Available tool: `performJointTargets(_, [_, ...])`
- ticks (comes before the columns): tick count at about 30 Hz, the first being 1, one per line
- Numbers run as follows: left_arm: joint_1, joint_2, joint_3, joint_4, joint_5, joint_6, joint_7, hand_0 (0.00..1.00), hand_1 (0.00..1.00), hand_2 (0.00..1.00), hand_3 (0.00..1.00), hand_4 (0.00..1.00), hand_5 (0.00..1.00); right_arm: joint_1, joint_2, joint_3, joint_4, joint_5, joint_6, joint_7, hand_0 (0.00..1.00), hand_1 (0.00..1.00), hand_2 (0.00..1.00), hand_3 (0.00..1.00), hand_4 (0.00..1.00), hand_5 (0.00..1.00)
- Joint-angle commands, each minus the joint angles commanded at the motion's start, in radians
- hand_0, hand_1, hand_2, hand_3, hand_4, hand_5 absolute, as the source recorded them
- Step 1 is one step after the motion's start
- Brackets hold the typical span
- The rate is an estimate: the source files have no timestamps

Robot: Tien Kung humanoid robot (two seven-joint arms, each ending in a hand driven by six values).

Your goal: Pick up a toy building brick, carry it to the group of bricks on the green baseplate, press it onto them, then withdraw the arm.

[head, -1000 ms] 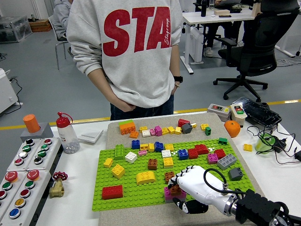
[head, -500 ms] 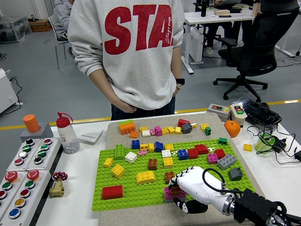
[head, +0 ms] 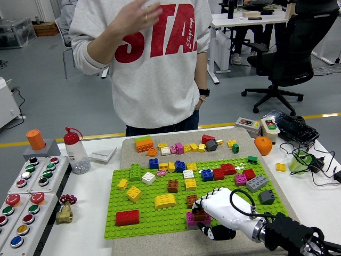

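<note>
The white five-fingered right hand (head: 216, 210) grips a small brown plastic brick (head: 199, 215) in its fingertips; the brick sits on a pink brick (head: 190, 218). Both lie at the near edge of the green studded baseplate (head: 154, 216).

R hand (head: 216, 209) on brown brick (head: 199, 215), green baseplate (head: 154, 218).

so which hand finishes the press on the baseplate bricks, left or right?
Right. The right hand is already over the green baseplate, fingers curled on a brown brick sitting on the pink brick. No left arm is in view.
</note>
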Motion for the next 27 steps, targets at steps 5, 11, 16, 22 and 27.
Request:
performJointTargets(5, [0.0,0.0,-0.001,0.0,0.001,0.0,0.0,0.629,0.593,0.606,0.397,0.334,0.966,-0.001,-0.001,-0.002,0.002,0.002,0.005,0.0,0.631,0.655,0.656,0.664,0.552,0.408])
performJointTargets(11, [-0.001,0.0,0.0,0.001,0.0,0.0,-0.001,0.629,0.593,0.606,0.398,0.335,0.966,-0.002,-0.002,-0.005,0.006,0.001,0.011,-0.002,0.628,0.651,0.656,0.664,0.553,0.408])
performJointTargets(16, [-0.002,0.0,0.0,0.001,0.001,0.0,-0.001,0.629,0.593,0.606,0.397,0.335,0.966,-0.003,-0.002,-0.008,0.005,0.0,0.016,-0.005,0.622,0.651,0.656,0.664,0.553,0.412])
performJointTargets(22, [-0.001,0.0,-0.002,0.001,0.003,0.0,0.0,0.629,0.593,0.606,0.397,0.335,0.966,-0.006,0.0,-0.013,0.004,-0.001,0.021,-0.008,0.622,0.65,0.656,0.664,0.553,0.41])
performJointTargets(27, [0.002,-0.001,-0.004,0.0,0.005,0.0,0.002,0.628,0.593,0.606,0.397,0.335,0.966,-0.009,0.003,-0.017,0.006,-0.002,0.023,-0.01,0.626,0.651,0.655,0.664,0.553,0.412])
